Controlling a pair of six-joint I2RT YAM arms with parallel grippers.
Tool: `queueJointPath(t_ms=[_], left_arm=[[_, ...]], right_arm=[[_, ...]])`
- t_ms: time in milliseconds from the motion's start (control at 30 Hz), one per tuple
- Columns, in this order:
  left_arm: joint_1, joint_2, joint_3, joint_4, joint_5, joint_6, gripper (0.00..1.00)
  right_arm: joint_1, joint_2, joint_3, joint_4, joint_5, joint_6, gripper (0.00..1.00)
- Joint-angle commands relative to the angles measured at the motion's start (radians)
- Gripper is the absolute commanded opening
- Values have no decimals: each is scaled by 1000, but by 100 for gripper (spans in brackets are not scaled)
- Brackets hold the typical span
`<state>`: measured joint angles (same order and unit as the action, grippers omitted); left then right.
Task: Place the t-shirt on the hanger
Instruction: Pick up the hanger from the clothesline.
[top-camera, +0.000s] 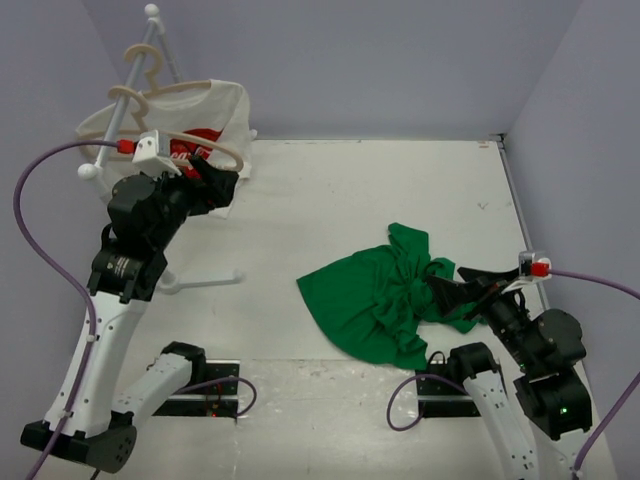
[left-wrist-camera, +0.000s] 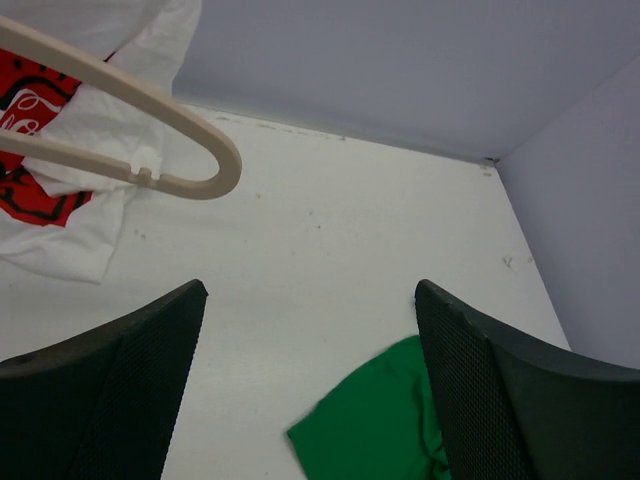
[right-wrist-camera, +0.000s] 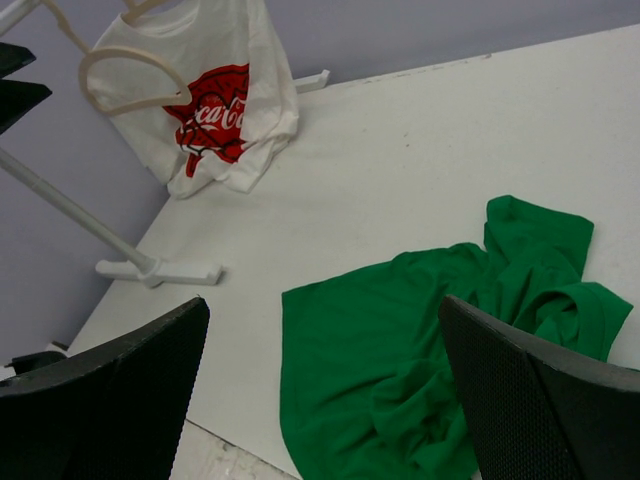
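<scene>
On the left, my left hand (left-wrist-camera: 310, 298) is spread wide and gripping nothing, with the bare hanger (left-wrist-camera: 228, 168) just beyond it in front of the white shirt (top-camera: 225, 110). Over to the right, the green t-shirt (top-camera: 370, 300) lies crumpled on the tabletop (top-camera: 330, 190), and my right hand (right-wrist-camera: 322, 305) hangs wide above it, empty.

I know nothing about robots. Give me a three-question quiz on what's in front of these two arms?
1. True or false: the green t-shirt lies crumpled on the table.
2. The left hand and right hand are: A) open and empty, B) shut on cloth, C) one of each.
3. Fill in: the white shirt hanging at the back bears a ___ logo.

Key: 1 true; 2 A; 3 red.
</scene>
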<state>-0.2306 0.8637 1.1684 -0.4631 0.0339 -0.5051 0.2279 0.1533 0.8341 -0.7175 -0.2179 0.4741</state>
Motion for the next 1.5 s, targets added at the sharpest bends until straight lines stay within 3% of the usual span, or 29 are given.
queueJointPath(t_ms=[0, 100, 133, 200, 433, 633, 800, 1033, 1267, 1467], left_arm=[[-3, 117, 93, 76, -113, -117, 85], [-4, 203, 166, 16, -266, -126, 88], [-8, 235, 201, -13, -319, -130, 95], [-43, 282, 251, -45, -400, -138, 100], [-226, 539, 576, -263, -741, -146, 100], [-306, 598, 636, -374, -1138, -213, 100], [-305, 678, 718, -395, -1262, -182, 100], [-260, 788, 777, -276, -1296, -27, 96], [-109, 822, 733, -230, -1084, -67, 84], [-79, 887, 726, -195, -1090, -58, 84]], right_arm=[[-4, -6, 14, 7, -22, 14, 99], [-4, -21, 24, -11, -9, 7, 99], [-4, -23, 27, -15, -7, 4, 99], [-4, -23, 31, -14, -7, 2, 99], [-4, -4, 25, 12, -40, 7, 99], [-4, 17, 39, 24, -47, 10, 99], [-4, 26, 29, 27, -48, 10, 99], [-4, 36, -19, 49, -56, 24, 99], [-4, 41, -56, 53, -50, 19, 99], [-4, 40, -65, 55, -40, 12, 99]])
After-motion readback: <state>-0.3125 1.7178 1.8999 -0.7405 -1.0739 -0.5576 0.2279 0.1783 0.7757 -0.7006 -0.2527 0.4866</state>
